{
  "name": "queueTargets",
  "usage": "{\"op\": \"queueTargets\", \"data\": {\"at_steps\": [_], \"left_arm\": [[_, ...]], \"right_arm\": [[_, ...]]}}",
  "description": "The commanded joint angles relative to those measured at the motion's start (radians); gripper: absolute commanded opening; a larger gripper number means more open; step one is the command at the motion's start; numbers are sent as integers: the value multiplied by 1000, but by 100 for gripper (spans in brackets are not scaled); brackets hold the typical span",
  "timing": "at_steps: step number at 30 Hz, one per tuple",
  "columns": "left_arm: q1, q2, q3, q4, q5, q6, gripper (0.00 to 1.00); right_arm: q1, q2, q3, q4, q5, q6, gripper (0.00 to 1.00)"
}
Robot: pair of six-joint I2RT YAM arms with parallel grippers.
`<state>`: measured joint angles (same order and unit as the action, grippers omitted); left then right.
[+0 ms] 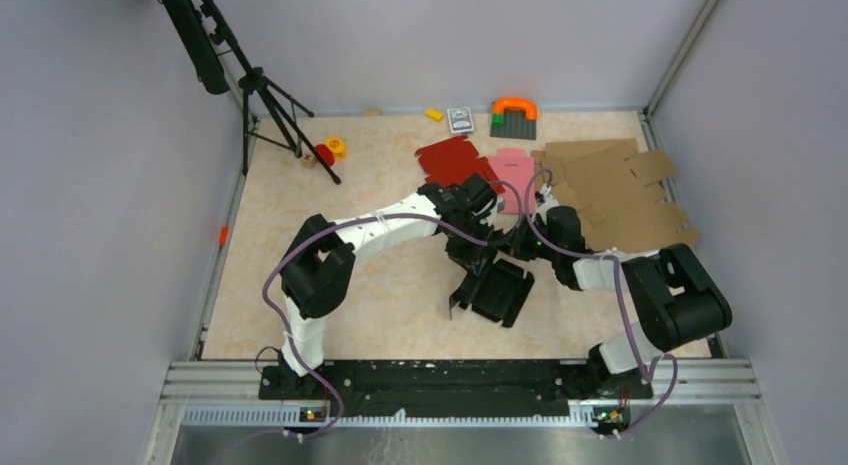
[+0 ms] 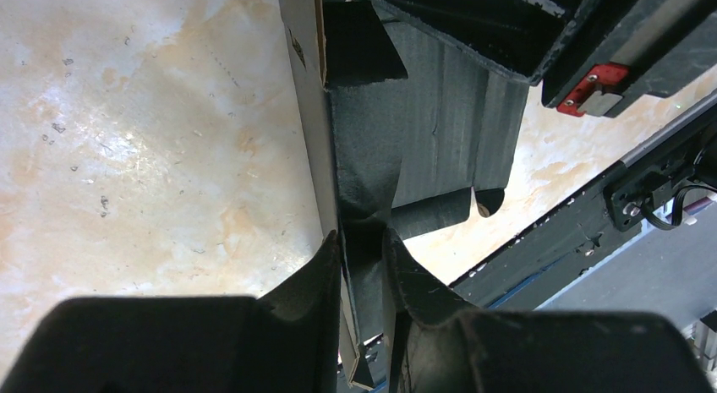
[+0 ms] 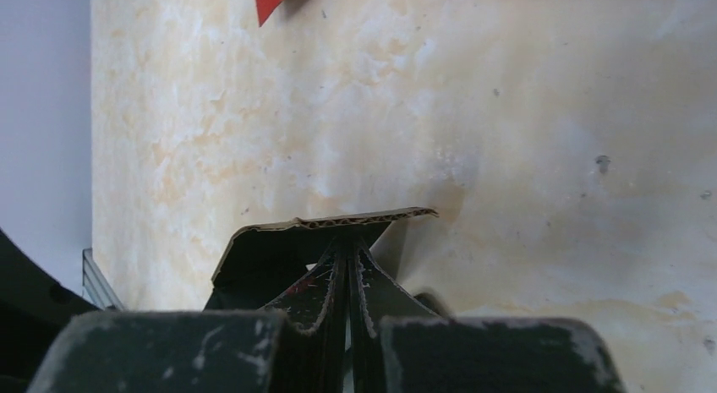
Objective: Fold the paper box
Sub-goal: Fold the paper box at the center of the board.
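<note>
The black paper box (image 1: 500,290) lies partly folded at mid-table, one side raised toward the arms' wrists. My left gripper (image 1: 468,250) comes down on its far left edge. In the left wrist view, that gripper (image 2: 362,237) is shut on an upright doubled wall of the box (image 2: 440,131), with the brown cardboard edge showing. My right gripper (image 1: 515,247) is at the box's far right edge. In the right wrist view, that gripper (image 3: 348,237) is shut, its tips touching under a bent flap (image 3: 270,258) seen edge-on. Nothing shows between them.
A red blank (image 1: 450,160) and a pink blank (image 1: 512,170) lie just behind the grippers. Brown cardboard blanks (image 1: 620,190) are stacked at back right. A tripod (image 1: 270,105) stands back left, with small toys (image 1: 513,115) along the back wall. The metal rail (image 1: 450,380) runs in front.
</note>
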<state>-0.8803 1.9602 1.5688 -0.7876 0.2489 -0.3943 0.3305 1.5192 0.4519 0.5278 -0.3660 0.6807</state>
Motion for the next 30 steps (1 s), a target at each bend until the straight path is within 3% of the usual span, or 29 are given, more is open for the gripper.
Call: {"op": "queueTargets", "data": {"at_steps": [1, 8, 18, 23, 30], "left_arm": [[-10, -2, 8, 13, -6, -6, 15], [-21, 3, 13, 13, -21, -11, 15], [-50, 22, 30, 2, -66, -23, 15], [-55, 35, 41, -3, -69, -21, 15], [-57, 40, 53, -18, -79, -19, 15]], "right_arm": [[2, -41, -19, 62, -57, 7, 0], [8, -21, -26, 30, -76, 5, 0], [8, 9, -76, 182, -184, 149, 0], [50, -79, -25, -25, -88, -1, 0], [41, -141, -4, -106, -67, -34, 0]]}}
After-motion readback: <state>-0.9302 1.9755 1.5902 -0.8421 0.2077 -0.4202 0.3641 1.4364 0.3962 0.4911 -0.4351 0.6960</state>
